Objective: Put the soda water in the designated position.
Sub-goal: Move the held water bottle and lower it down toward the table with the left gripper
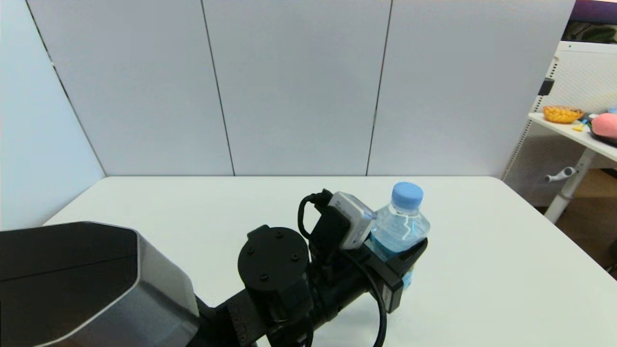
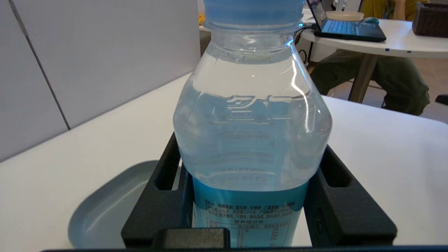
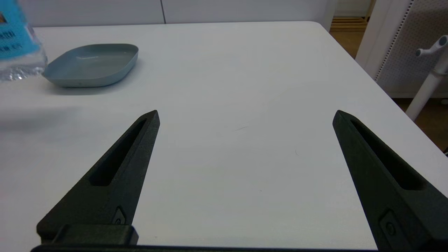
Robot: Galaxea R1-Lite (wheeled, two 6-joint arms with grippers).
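The left gripper [image 1: 402,260] is clamped around the soda water [image 1: 399,226], holding the bottle upright over the white counter [image 1: 482,270]. It looks lifted and not yet set down, so placement remains, perhaps on the grey dish [image 3: 92,64] close by. The bottle is clear and full, with a light-blue cap and bright blue label. The right gripper [image 3: 245,119] hangs spread apart over bare counter.

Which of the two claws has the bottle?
The left gripper: its fingers clamp the soda water at the blue label. The right gripper is open, holding nothing.
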